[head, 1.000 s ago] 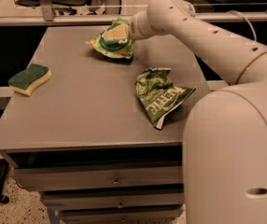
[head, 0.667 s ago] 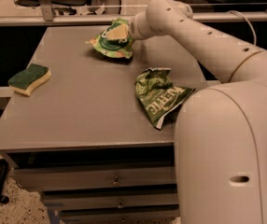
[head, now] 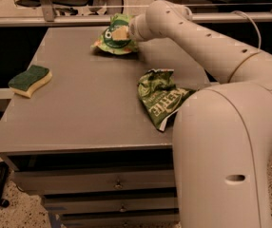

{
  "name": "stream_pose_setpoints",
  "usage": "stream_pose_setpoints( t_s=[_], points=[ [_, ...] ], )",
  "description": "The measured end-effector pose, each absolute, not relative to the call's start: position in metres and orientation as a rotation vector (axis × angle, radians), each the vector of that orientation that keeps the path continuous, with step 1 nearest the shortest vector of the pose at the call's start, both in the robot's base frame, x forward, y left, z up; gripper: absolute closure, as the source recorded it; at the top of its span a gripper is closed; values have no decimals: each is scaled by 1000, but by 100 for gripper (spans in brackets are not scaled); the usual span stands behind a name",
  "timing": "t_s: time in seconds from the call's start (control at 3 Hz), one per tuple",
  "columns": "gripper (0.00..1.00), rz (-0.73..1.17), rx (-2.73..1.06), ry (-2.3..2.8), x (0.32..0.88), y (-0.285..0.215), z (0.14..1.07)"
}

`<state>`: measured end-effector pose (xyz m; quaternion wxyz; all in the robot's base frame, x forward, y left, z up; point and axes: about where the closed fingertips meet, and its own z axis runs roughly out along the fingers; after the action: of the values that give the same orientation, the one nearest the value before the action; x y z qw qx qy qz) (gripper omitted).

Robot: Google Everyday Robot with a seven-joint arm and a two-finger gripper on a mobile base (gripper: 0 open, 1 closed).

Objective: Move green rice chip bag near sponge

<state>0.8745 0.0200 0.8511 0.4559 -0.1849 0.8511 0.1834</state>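
The green rice chip bag [head: 108,41], light green with a dark green round patch, is at the far middle of the table, tipped up on its edge. My gripper [head: 120,33] reaches in from the right and is closing on the bag's upper part, one pale finger [head: 121,32] lying across its front. The sponge [head: 29,80], dark green over pale yellow foam, lies near the table's left edge, well apart from the bag and to its front left.
A darker green wrinkly bag with white lettering [head: 159,99] lies at the table's right, partly behind my arm's large shell [head: 226,165]. The grey table [head: 88,113] has drawers below. Chair legs and a rail stand behind the far edge.
The rice chip bag has risen slightly and tipped more upright at my gripper. The sponge and the darker bag have not moved.
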Motion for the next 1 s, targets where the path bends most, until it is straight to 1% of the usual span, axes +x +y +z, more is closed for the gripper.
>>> stream_pose_setpoints(
  t_s=[0.33, 0.67, 1.0],
  points=[
    [87, 455, -446, 2092, 874, 19, 852],
    [100, 455, -446, 2092, 874, 19, 852],
    [100, 478, -491, 2017, 875, 25, 875]
  ],
)
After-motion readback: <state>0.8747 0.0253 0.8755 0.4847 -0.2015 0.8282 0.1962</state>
